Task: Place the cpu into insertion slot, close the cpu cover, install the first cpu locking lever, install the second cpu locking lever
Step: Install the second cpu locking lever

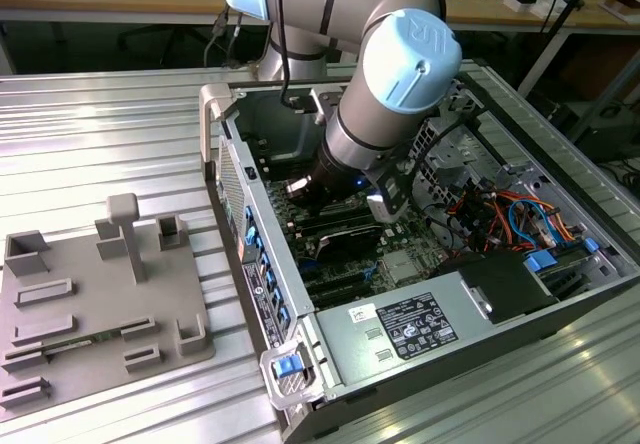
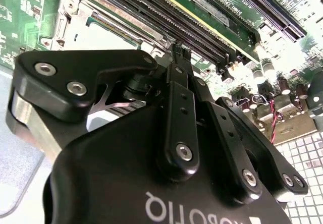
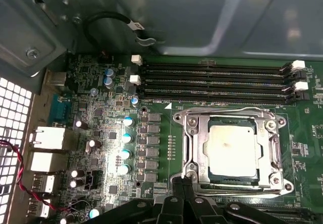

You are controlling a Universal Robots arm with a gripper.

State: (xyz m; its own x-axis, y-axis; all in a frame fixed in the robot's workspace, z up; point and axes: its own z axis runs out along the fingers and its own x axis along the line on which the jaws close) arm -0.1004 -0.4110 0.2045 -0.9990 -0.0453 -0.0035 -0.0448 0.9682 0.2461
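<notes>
Shows, in the exterior view, a grey robot arm with pale blue joint caps reaching down from twelve o'clock into an open black and silver computer case lying on its side on a ribbed metal table. Places a flat grey plastic fixture tray with raised holders at nine o'clock of the case, well apart from it. Puts a grey power supply box with a white label at five o'clock of the arm's wrist and a bundle of orange and blue cables at three o'clock.

Shows, in the first wrist view, the green circuit board with the square, silver-rimmed insertion slot just beside a row of long black memory slots. Finds the small square cpu with its silvery-grey metal top already lying flat in that slot. Finds the thin silvery cpu cover, a frame plate with a large square window, folded down flat around the chip, its metal top showing through the window.

Shows the black two-finger gripper at one corner of the slot, fingertips pressed together with nothing seen between them. Cannot tell whether the tips touch the rim. Repeats the same in the second wrist view: gripper with fingers together, near the memory slots.
</notes>
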